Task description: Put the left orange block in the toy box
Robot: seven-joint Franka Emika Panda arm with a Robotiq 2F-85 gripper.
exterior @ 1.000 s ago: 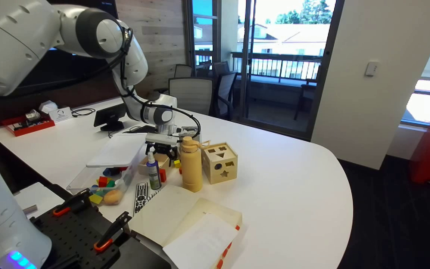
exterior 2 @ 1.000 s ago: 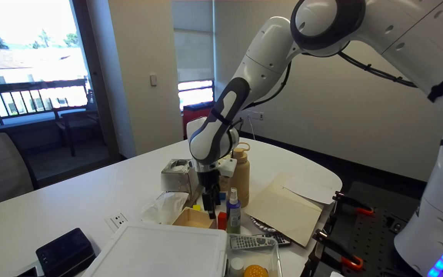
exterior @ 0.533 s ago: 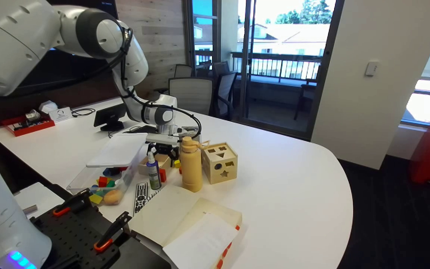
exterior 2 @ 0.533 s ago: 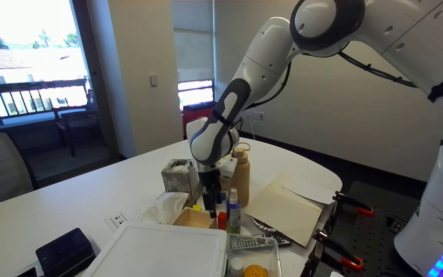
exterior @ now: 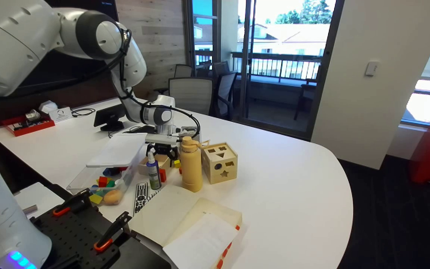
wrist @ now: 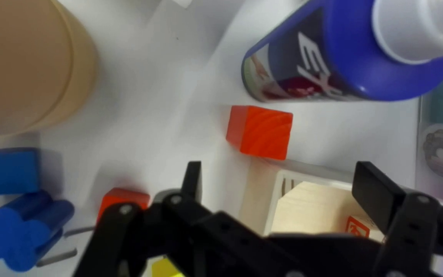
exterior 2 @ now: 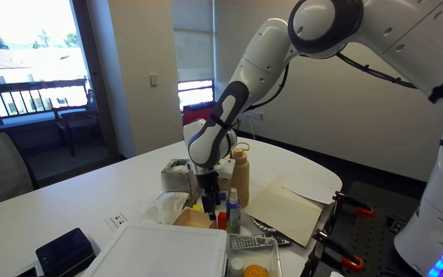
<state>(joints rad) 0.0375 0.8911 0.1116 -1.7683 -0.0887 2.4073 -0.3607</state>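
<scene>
A red-orange block (wrist: 265, 132) stands beside the spray bottle, at a corner of an open wooden tray. It shows in both exterior views (exterior: 162, 175) (exterior 2: 222, 221). Another red-orange block (wrist: 123, 197) lies further left in the wrist view, partly hidden by my finger. A sliver of it (exterior: 180, 170) shows beside the tan bottle. The light wooden toy box (exterior: 220, 164) with shaped holes stands behind that bottle; it is out of the wrist view. My gripper (wrist: 277, 171) is open and empty above the tray. It shows in both exterior views (exterior: 161, 156) (exterior 2: 213, 209).
The tan bottle (exterior: 192, 170) and spray bottle (exterior: 153, 173) stand close to the gripper. The wooden tray (exterior 2: 194, 219) holds a letter block (wrist: 358, 227). Blue blocks (wrist: 8, 171), a yellow block (exterior 2: 196, 207), a tissue box (exterior 2: 177, 181) and a clear bin (exterior: 84, 181) are near.
My arm has shifted only slightly, with the gripper a little lower. The gripper stays open, and the blocks and toy box have not moved.
</scene>
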